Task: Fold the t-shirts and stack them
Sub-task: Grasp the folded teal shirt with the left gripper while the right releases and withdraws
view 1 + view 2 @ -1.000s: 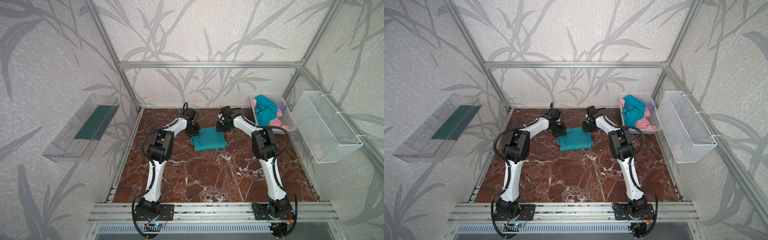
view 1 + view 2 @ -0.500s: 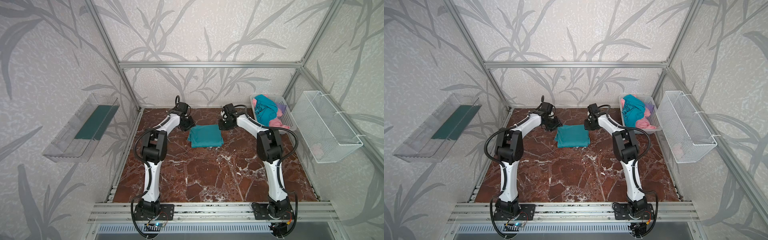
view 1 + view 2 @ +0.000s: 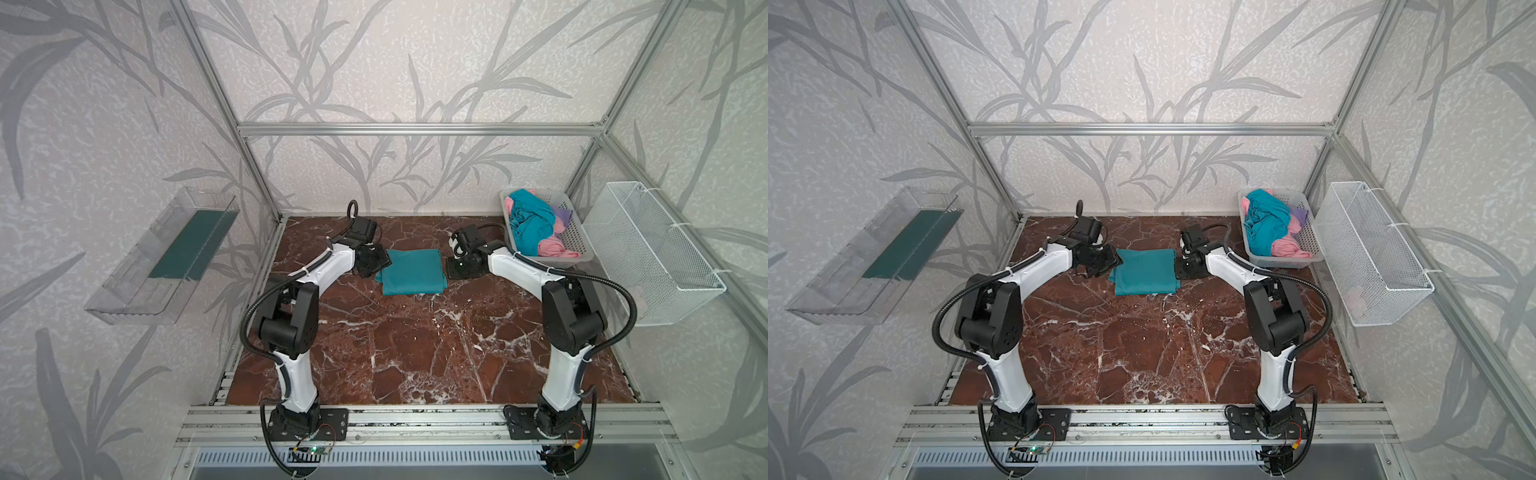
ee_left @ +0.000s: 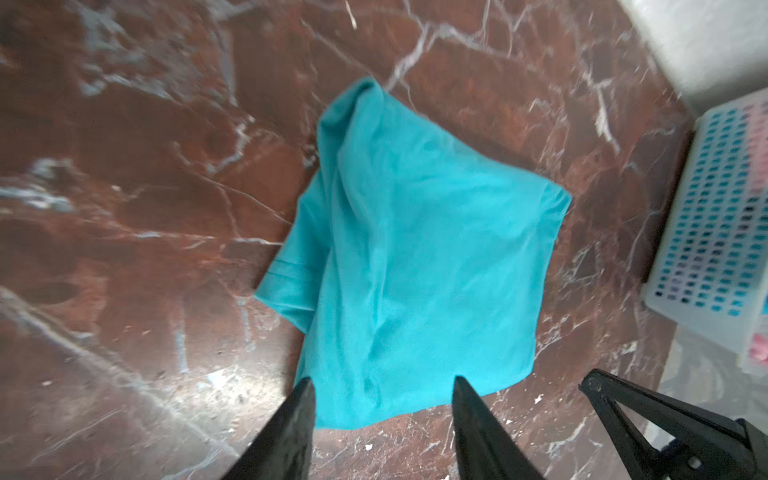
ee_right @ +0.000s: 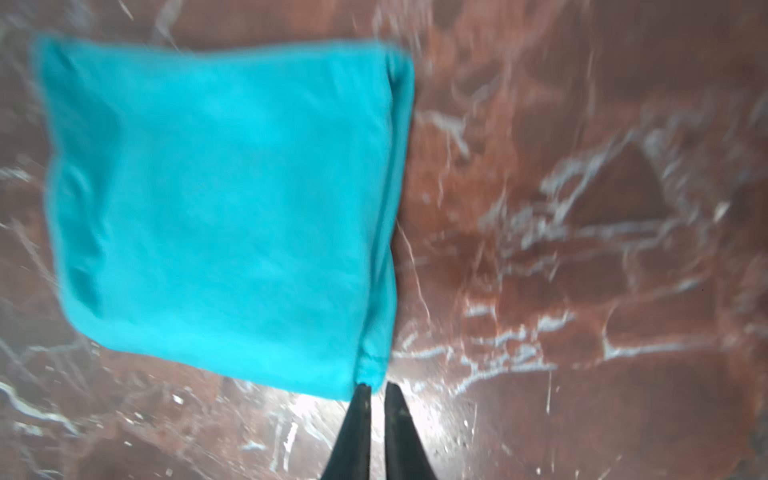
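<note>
A teal t-shirt [image 3: 411, 272] [image 3: 1144, 272] lies folded into a flat square at the far middle of the marble table. My left gripper [image 3: 376, 262] [image 4: 382, 392] stands open at its left edge, its fingers [image 4: 303, 407] held clear above the cloth with nothing pinched. My right gripper [image 3: 451, 269] [image 5: 377, 390] is shut just off the shirt's right corner [image 5: 370, 365], and no cloth shows between its tips. More t-shirts [image 3: 534, 226] [image 3: 1268, 228], teal, pink and lilac, lie crumpled in the grey perforated basket [image 3: 575, 239].
The grey basket [image 3: 1308, 241] stands at the table's far right corner, close behind my right arm. A white wire basket [image 3: 652, 249] hangs on the right wall. A clear plastic shelf [image 3: 166, 257] hangs on the left wall. The marble table [image 3: 415, 353] stretches toward the front rail.
My left gripper has opened and let go of the teal shirt's left edge. Both grippers pulled back off the shirt, which now lies flatter and squarer.
</note>
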You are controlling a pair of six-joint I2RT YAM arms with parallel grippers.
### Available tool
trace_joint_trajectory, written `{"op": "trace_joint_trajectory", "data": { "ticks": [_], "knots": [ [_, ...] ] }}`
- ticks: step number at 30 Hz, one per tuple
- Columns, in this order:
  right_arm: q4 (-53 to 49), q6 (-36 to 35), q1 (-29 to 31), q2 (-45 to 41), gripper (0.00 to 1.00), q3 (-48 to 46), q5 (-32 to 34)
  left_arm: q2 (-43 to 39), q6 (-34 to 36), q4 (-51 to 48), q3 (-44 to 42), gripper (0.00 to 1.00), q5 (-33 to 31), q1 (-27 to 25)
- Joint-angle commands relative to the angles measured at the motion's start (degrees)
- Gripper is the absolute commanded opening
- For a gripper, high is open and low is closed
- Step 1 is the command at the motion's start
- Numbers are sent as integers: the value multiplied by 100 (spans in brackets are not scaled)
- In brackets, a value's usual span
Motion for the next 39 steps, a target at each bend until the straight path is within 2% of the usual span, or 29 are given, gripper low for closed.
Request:
{"op": "trace_joint_trajectory", "data": {
  "ticks": [1, 6, 9, 19, 28, 31, 34, 39],
  "knots": [
    [115, 95, 19, -265, 14, -58, -9, 467, 34, -134, 543, 58, -180, -384],
    [112, 89, 21, -351, 19, -125, -5, 1075, 114, -473, 971, 60, -699, -602],
    [113, 46, 22, -414, 19, -130, 74, 1342, 146, -676, 1005, 54, -935, -485],
    [93, 25, 20, -468, 19, -147, 103, 1189, 400, -911, 534, 51, -1270, 588],
    [-23, -63, 15, -458, 19, -111, 104, 851, 562, -991, 241, 51, -1611, 1811],
    [-1, -37, 22, -501, 19, -158, 48, 620, 696, -1156, 296, 52, -2026, 1880],
    [-6, -37, 21, -579, 19, -226, 21, 350, 743, -1331, 360, 55, -2181, 1850],
    [63, -20, 20, -794, 20, -380, 7, -176, 661, -1486, 232, 57, -2387, 1432]
  ]
}}
